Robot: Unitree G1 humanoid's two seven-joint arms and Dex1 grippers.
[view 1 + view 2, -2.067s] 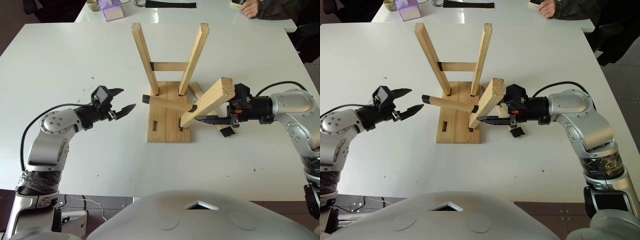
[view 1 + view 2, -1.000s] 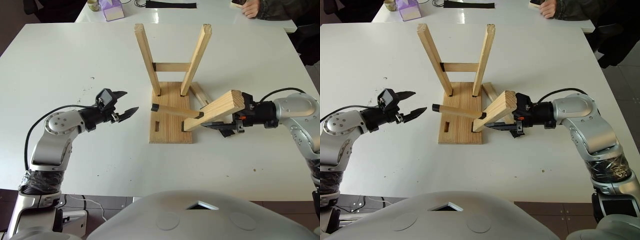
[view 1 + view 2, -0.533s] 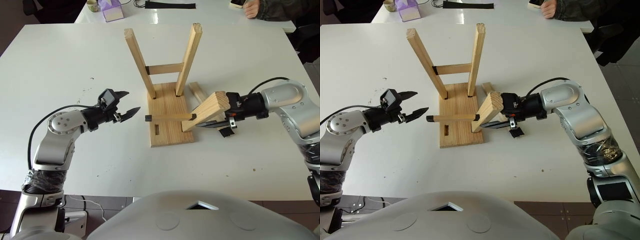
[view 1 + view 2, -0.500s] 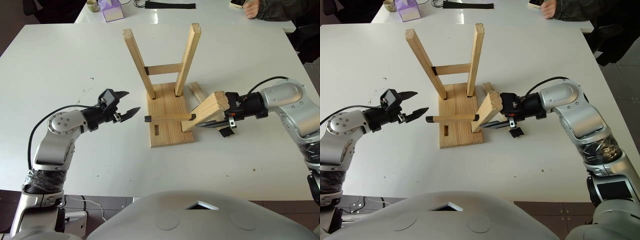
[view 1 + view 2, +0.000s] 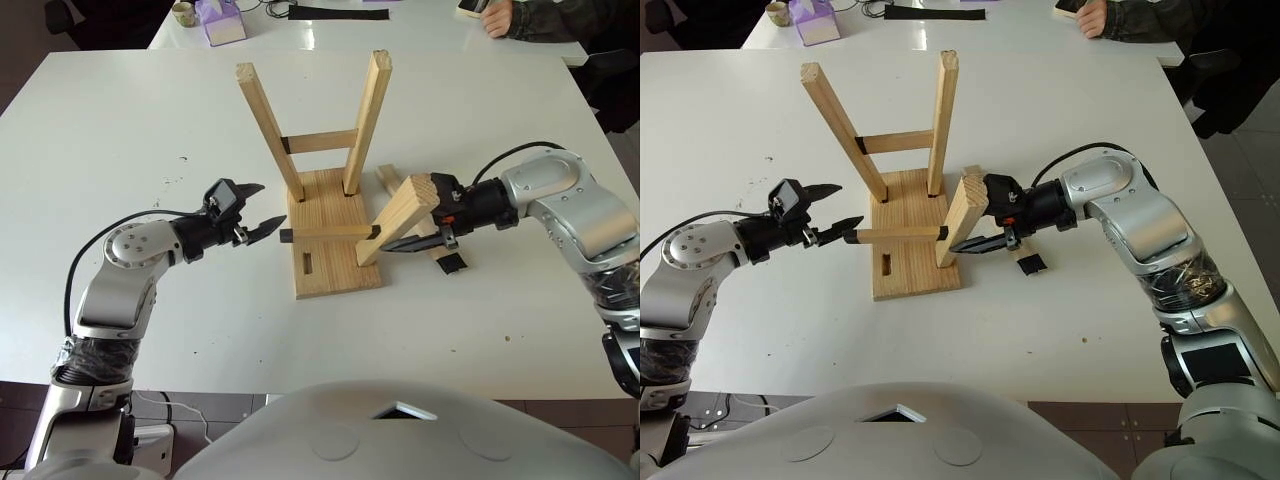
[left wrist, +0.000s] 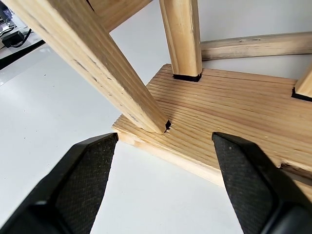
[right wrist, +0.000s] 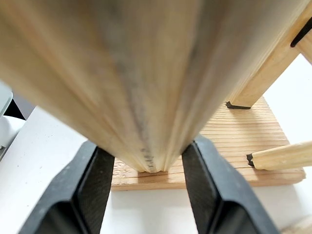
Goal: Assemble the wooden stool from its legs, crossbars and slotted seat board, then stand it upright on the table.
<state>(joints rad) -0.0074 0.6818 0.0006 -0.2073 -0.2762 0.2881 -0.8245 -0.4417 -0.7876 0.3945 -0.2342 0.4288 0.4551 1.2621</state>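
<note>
My right claw (image 5: pixel 405 232) is clamped on the loose leg (image 5: pixel 395 215), tilted over the right edge of the seat board (image 5: pixel 335 275) on the surface (image 5: pixel 150 120). Its crossbar (image 5: pixel 330 232) runs level across the board, free end aimed at my left claw (image 5: pixel 268 208), which is spread wide just beside it, maybe touching, hard to tell. Left arm's nearer.

Board (image 5: pixel 335 265) lying flat on the table (image 5: pixel 150 130), legs (image 5: pixel 262 130) standing in its far slots, bar (image 5: pixel 320 141) running between them, third leg (image 5: pixel 396 217) leaning over its right edge in the right gripper (image 5: pixel 388 238), crossbar (image 5: pixel 325 232) reaching from it leftward toward the left gripper (image 5: pixel 272 204), stick (image 5: pixel 388 183) lying behind the third leg.
</note>
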